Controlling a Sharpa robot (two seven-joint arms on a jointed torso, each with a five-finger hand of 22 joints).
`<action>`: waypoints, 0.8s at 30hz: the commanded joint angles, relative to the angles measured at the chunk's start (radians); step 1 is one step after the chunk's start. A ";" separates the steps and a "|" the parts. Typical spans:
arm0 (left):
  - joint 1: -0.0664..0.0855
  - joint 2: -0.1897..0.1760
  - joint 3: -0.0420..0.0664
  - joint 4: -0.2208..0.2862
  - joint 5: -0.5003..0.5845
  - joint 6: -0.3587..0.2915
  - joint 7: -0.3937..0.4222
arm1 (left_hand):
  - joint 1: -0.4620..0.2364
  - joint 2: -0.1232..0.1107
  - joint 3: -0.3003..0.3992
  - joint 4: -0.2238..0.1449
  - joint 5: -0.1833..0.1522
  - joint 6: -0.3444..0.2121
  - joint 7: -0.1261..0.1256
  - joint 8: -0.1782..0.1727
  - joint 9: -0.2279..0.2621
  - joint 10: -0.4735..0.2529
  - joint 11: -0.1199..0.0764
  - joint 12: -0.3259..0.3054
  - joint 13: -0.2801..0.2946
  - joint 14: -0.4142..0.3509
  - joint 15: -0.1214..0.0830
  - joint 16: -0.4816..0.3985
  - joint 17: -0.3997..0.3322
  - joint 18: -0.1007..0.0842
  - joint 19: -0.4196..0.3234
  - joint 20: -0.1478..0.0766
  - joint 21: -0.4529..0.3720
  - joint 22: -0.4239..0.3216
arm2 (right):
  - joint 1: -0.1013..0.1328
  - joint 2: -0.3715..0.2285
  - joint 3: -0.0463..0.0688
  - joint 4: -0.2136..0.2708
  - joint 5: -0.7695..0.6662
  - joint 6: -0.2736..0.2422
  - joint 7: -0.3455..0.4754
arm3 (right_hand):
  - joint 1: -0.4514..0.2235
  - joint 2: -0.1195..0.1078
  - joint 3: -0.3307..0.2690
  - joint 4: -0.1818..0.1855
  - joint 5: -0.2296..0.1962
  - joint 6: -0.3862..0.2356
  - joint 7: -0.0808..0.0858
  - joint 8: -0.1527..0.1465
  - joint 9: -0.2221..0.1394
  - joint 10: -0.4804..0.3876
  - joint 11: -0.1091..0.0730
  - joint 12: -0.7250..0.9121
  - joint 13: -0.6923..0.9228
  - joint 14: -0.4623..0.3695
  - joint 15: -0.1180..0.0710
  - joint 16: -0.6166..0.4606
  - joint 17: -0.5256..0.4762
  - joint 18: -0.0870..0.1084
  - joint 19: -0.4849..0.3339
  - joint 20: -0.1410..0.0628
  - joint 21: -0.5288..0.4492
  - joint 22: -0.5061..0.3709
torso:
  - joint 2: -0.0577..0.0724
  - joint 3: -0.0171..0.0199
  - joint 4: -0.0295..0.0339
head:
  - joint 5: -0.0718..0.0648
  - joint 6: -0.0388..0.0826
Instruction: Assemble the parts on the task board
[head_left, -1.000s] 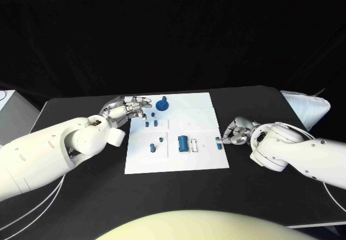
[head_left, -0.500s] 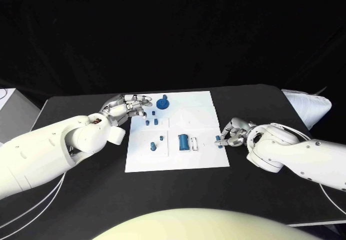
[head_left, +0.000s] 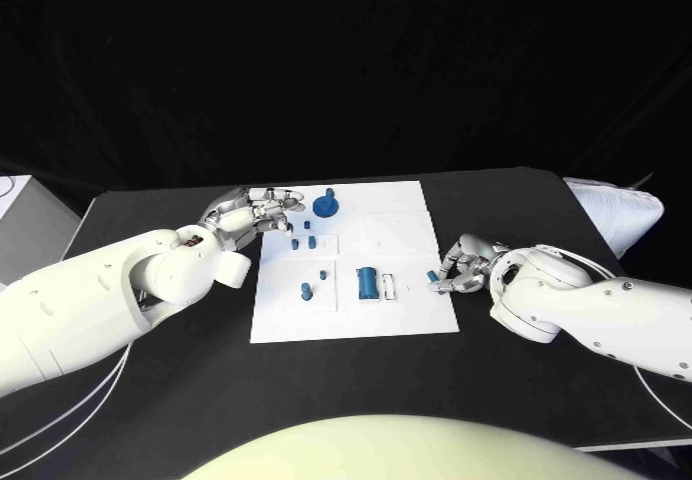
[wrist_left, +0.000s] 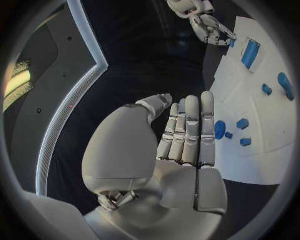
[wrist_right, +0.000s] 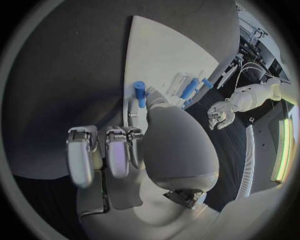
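Pinching a small blue peg (head_left: 433, 274) at the task board's (head_left: 387, 215) near right edge, the right hand (head_left: 464, 265) is picking it up; next it must seat it upright. The left hand (head_left: 260, 213), fingers extended and released, hovers by the board's far left corner.

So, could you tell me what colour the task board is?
White; the task board shows best in the head view.
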 joint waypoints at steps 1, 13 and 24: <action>0.000 0.001 0.001 0.002 0.004 0.014 0.005 | 0.000 0.011 0.000 0.008 0.005 -0.006 0.002 0.002 -0.001 -0.004 0.000 0.006 -0.001 0.000 0.004 -0.003 -0.001 0.014 0.006 0.002 -0.007 -0.002 | -0.006 0.006 -0.003 -0.013 -0.026 0.023 -0.008 | 0.004 -0.004 0.009 -0.001 0.006 0.004 0.003 -0.002 -0.004 0.104 -0.004 0.006 0.263 0.104 -0.006 0.006 0.263 -0.005 0.093 -0.004 -0.002 0.245 | -0.001 -0.0006 0.0003 | 0.001 -0.002; 0.000 0.000 0.001 0.002 0.004 0.013 0.004 | -0.003 0.012 0.000 0.011 0.005 -0.006 0.003 0.002 -0.002 -0.004 0.000 0.006 -0.001 0.000 0.004 -0.003 -0.001 0.014 0.007 0.002 -0.008 -0.002 | -0.013 0.018 -0.004 -0.015 -0.031 0.018 -0.011 | -0.002 -0.042 0.137 -0.004 0.172 0.006 -0.001 -0.003 -0.006 0.104 -0.008 0.006 0.263 0.104 -0.009 0.006 0.263 -0.006 0.094 -0.008 -0.001 0.246 | -0.001 -0.0006 -0.0018 | 0.000 0.000; 0.000 -0.001 0.001 0.004 0.006 0.012 0.003 | -0.004 0.013 0.000 0.013 0.005 -0.006 0.003 0.002 -0.002 -0.004 0.000 0.007 -0.001 0.001 0.004 -0.003 -0.001 0.014 0.007 0.002 -0.008 -0.003 | -0.013 0.027 -0.004 -0.004 0.061 -0.040 -0.008 | -0.024 -0.093 0.280 -0.015 0.389 0.004 -0.003 0.017 0.014 0.104 -0.010 0.006 0.263 0.104 -0.012 0.006 0.263 -0.007 0.095 -0.010 0.003 0.249 | -0.002 -0.0018 -0.0011 | -0.003 0.001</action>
